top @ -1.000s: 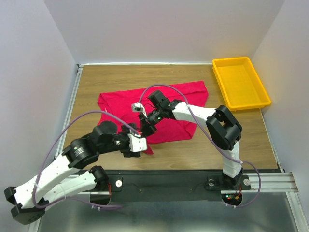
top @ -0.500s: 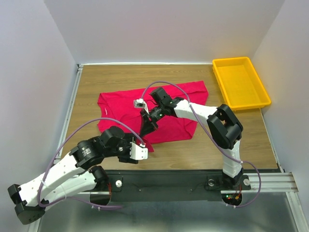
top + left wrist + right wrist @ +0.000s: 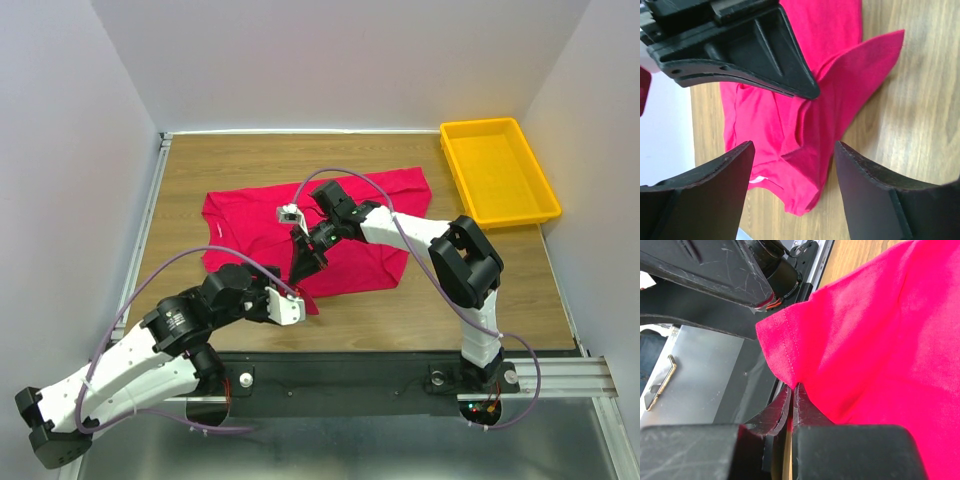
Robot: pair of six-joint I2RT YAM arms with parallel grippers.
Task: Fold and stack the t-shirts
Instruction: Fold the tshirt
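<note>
The crimson t-shirt (image 3: pixel 345 215) lies spread over the middle of the wooden tabletop (image 3: pixel 200 160), mostly flat, with its far right corner reaching toward the yellow plastic tray (image 3: pixel 497 172). The tray sits at the far right corner of the tabletop, apart from the cloth.

The right arm stretches from its base across the shirt toward the left, and the right gripper (image 3: pixel 301 270) points down at the near edge of the fabric. In the right wrist view the right gripper (image 3: pixel 792 392) is pinched tight on a stitched hem of the t-shirt (image 3: pixel 870 340). The fingers meet with only the thin cloth between them, and the hem corner stands up just above the tips.

The left arm bends in from the near left, bringing the left gripper (image 3: pixel 294 303) to the near edge of the shirt, just beside the right one. Seen from the left wrist, the left gripper (image 3: pixel 794 152) stands wide, with nothing between its fingers. Below that gap the t-shirt (image 3: pixel 775 120) shows a rumpled, folded flap whose pointed end lies on the bare wood. One black finger of the right gripper crosses the top of that view, its tip touching the cloth.

A purple cable (image 3: pixel 150 275) loops above each arm.
</note>
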